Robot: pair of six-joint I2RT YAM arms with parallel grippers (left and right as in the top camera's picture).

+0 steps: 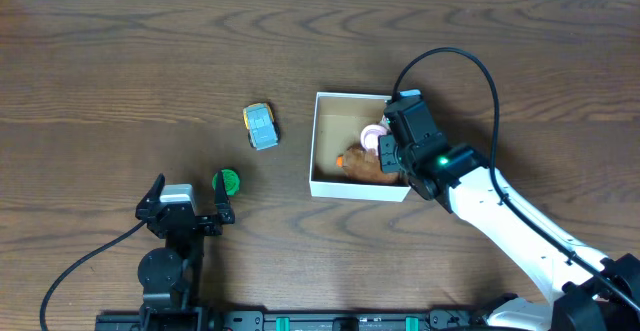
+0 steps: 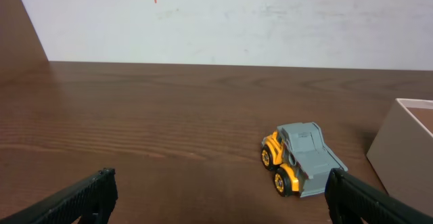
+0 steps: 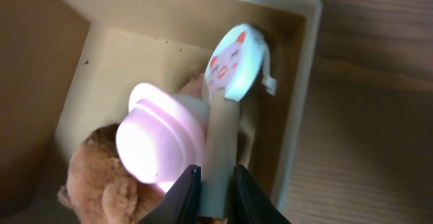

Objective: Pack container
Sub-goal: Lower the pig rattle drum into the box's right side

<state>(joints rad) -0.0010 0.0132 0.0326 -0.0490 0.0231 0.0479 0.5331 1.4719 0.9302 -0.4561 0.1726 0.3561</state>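
The container (image 1: 330,97) is a shallow white box with a tan inside, standing right of the table's middle. My right gripper (image 1: 386,152) hangs over its right half. In the right wrist view this gripper (image 3: 216,174) is shut on the pale stick of a toy with a round white pig face (image 3: 235,63), held above the container's floor near its right wall (image 3: 298,102). A pink round piece (image 3: 160,143) and a brown plush toy (image 3: 101,183) lie in the box beside it. My left gripper (image 1: 188,203) stands open and holds nothing, near the front left.
A yellow and grey toy truck (image 1: 261,126) sits left of the container; in the left wrist view the truck (image 2: 301,160) is ahead of my open left gripper (image 2: 220,183), beside the container's wall (image 2: 399,143). A small green piece (image 1: 228,181) lies by the left gripper.
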